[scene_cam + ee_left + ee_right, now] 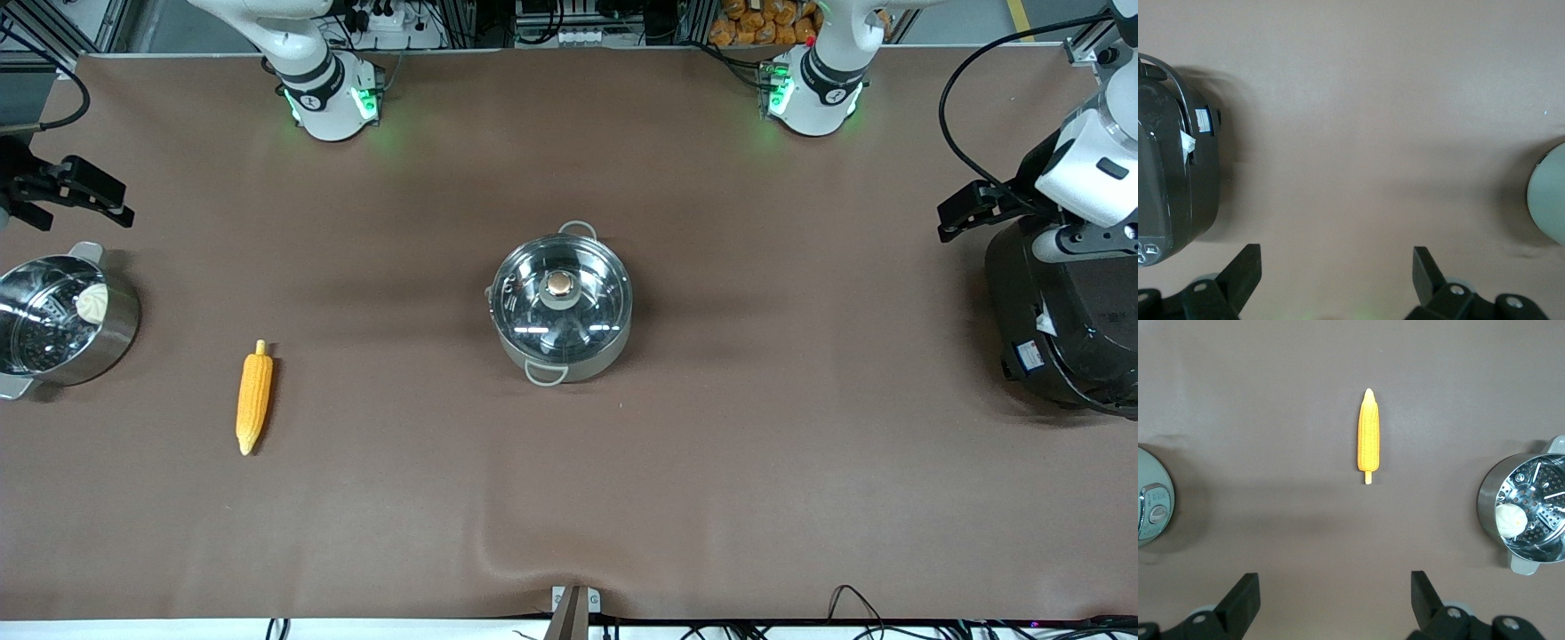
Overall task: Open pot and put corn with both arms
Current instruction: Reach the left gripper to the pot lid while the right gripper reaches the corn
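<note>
The surface [569, 498], covered in brown cloth, spans the front view, with both arm bases along its top edge and cables and racks above that. The black rice cooker [1062, 329] sits at the left arm's end, and the left gripper [965, 212] hangs over the surface just beside it; the left wrist view shows its jaws spread wide and empty. The pot [562, 302] stands mid-surface, its glass lid [560, 298] closed. At the right arm's end is a steel steamer pot [67, 322] holding a white bun [92, 303], which the right wrist view shows resting on a perforated insert. The right gripper [84, 191] hangs high beside that pot, jaws wide apart and empty in its wrist view. The corn [254, 400] lies flat between the steamer pot and the lidded pot, nearer the front camera than both, pointed tip toward that camera.
</note>
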